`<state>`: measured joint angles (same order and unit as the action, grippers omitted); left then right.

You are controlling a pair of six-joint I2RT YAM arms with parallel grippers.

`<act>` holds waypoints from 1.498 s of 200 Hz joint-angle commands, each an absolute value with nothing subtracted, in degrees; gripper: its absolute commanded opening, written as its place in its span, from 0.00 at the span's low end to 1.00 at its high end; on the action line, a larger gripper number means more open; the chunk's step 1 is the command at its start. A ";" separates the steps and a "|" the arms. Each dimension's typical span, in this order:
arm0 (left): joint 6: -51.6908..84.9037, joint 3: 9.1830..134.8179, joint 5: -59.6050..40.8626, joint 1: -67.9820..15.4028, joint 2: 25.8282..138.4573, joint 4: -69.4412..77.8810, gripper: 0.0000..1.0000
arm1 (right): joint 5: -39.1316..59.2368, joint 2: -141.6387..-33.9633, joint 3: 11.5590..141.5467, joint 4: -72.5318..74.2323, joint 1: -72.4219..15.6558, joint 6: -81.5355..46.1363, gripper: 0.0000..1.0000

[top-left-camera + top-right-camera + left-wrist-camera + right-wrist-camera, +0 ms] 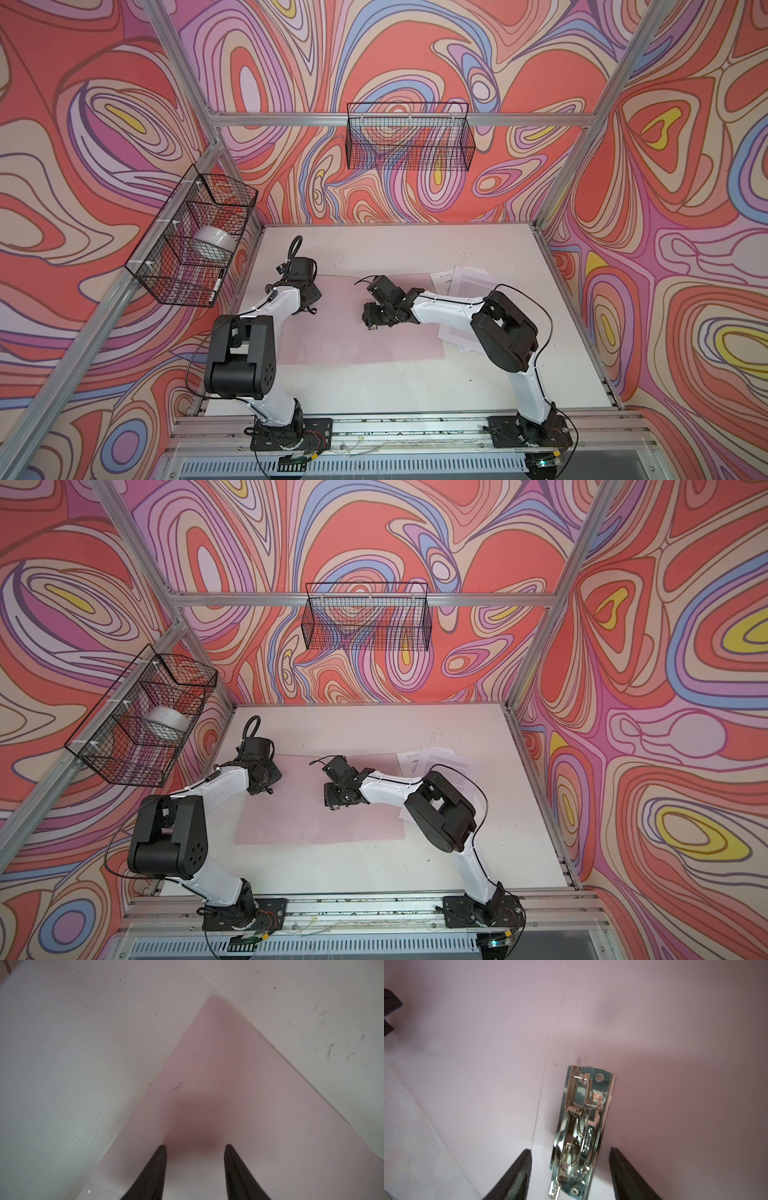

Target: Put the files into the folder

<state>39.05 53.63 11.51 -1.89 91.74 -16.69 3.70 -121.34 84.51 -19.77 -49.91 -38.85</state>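
Note:
The pale-pink folder point(353, 338) point(316, 823) lies opened flat on the white table in both top views. Its metal clip point(583, 1126) runs along the inner spine. My right gripper point(570, 1149) point(372, 322) hovers low over that clip, open, with one finger on each side and nothing gripped. My left gripper point(196, 1147) point(309, 307) points down over the folder's far left corner point(214, 1001), open and empty. The files point(469, 282) point(449, 762), white printed sheets, lie loosely stacked on the table right of the folder, partly under my right arm.
A wire basket point(195, 237) on the left wall holds a white roll point(214, 245). Another wire basket point(409, 137) hangs on the back wall. Bare white table point(374, 386) stretches in front of the folder. Aluminium frame posts stand at the table's corners.

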 commanded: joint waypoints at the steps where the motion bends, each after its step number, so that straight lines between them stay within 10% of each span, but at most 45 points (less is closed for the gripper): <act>1: 38.94 54.67 8.77 -2.40 86.74 -17.38 0.46 | 2.38 -122.44 85.48 -26.13 -49.27 -37.31 0.63; 142: 41.46 59.32 3.25 -24.03 82.47 -8.39 0.47 | -4.64 -103.16 84.19 -34.31 -41.46 -32.66 0.63; 299: 43.39 89.60 -20.73 -39.46 123.60 10.38 0.46 | 0.60 -65.57 47.10 -37.81 -6.40 -35.41 0.58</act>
